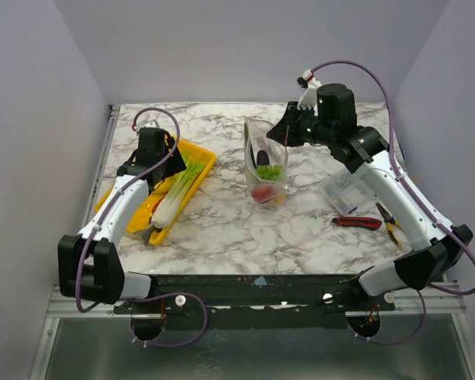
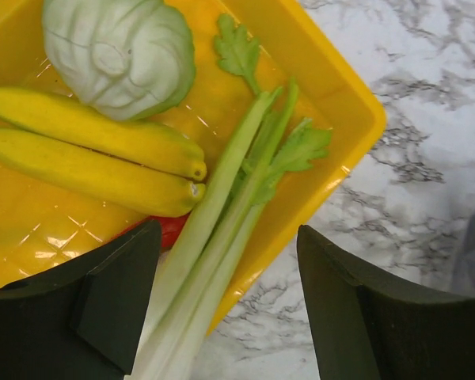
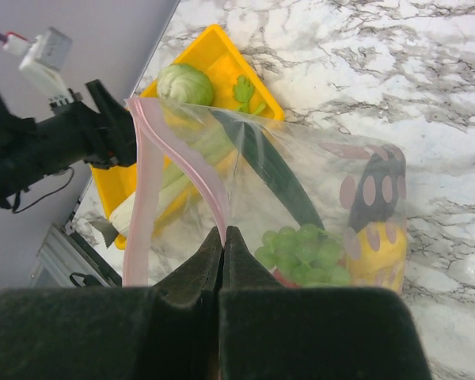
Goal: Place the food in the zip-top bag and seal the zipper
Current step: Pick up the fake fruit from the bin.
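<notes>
Marble table (image 1: 222, 229); clear, pink-edged bag (image 1: 263, 157), upright.

Table (image 1: 222, 237): white marble-pattern top with grey veining. Plain pale lilac-grey walls close it in on three sides: left wall (image 1: 32, 158), back wall (image 1: 245, 47), right wall (image 1: 459, 111). Black bar (image 1: 261, 286) along the table's near edge, silver rail (image 1: 253, 310) below it, then a dull grey panel (image 1: 253, 348). Light even, shadows soft.
</notes>
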Motion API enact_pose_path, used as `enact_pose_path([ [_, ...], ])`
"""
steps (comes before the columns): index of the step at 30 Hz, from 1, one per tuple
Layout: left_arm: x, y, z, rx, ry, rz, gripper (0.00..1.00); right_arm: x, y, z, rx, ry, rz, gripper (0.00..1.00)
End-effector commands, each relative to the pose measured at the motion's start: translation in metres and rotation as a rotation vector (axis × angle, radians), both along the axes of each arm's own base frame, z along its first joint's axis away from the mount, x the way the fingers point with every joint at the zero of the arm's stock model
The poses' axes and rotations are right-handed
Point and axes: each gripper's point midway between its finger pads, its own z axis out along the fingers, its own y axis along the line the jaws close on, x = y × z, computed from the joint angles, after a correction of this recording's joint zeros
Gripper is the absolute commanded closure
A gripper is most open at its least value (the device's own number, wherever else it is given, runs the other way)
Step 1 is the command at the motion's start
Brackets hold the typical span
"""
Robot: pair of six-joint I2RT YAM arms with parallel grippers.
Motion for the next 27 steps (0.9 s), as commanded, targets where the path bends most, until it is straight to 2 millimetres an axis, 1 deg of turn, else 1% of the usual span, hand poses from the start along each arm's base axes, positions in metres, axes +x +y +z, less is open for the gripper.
enact_pose_path([
  [1, 0.029, 0.012, -0.017, 0.045, 0.008, 0.088, 0.31, 0.0, 0.006, 0.015, 0.029, -0.045, 0.023, 0.99],
  [3, 0.038, 0.013, -0.031, 0.062, 0.033, 0.097, 0.31, 0.0, 0.007, 0.016, 0.029, -0.042, 0.025, 1.0],
  [7, 0.048, 0.02, -0.051, 0.12, 0.08, 0.108, 0.3, 0.0, 0.006, 0.015, 0.025, -0.041, 0.025, 0.99],
  [8, 0.048, 0.02, -0.057, 0.133, 0.098, 0.101, 0.31, 0.0, 0.006, 0.014, 0.024, -0.04, 0.025, 0.99],
  [11, 0.046, 0.021, -0.069, 0.16, 0.152, 0.079, 0.38, -0.001, 0.005, 0.014, 0.026, -0.042, 0.023, 0.99],
  [13, 0.048, 0.021, -0.073, 0.168, 0.151, 0.068, 0.43, -0.001, 0.005, 0.014, 0.026, -0.042, 0.022, 0.99],
  [14, 0.048, 0.02, -0.074, 0.163, 0.161, 0.065, 0.47, -0.001, 0.006, 0.013, 0.027, -0.04, 0.024, 0.99],
  [17, 0.05, 0.021, -0.075, 0.169, 0.169, 0.064, 0.53, -0.002, 0.008, 0.015, 0.04, -0.037, 0.035, 0.99],
  [19, 0.051, 0.02, -0.075, 0.168, 0.177, 0.06, 0.59, -0.003, 0.009, 0.015, 0.045, -0.035, 0.041, 0.99],
  [23, 0.049, 0.02, -0.078, 0.182, 0.2, 0.041, 0.88, -0.005, 0.007, 0.02, 0.051, -0.043, 0.038, 0.99],
  [25, 0.046, 0.021, -0.077, 0.188, 0.198, 0.038, 0.97, -0.006, 0.007, 0.021, 0.051, -0.044, 0.037, 0.99],
  [26, 0.043, 0.023, -0.077, 0.193, 0.198, 0.042, 1.0, -0.007, 0.006, 0.021, 0.05, -0.046, 0.036, 0.99],
  [27, 0.042, 0.024, -0.073, 0.193, 0.189, 0.046, 1.0, -0.007, 0.006, 0.022, 0.052, -0.049, 0.035, 0.99],
])
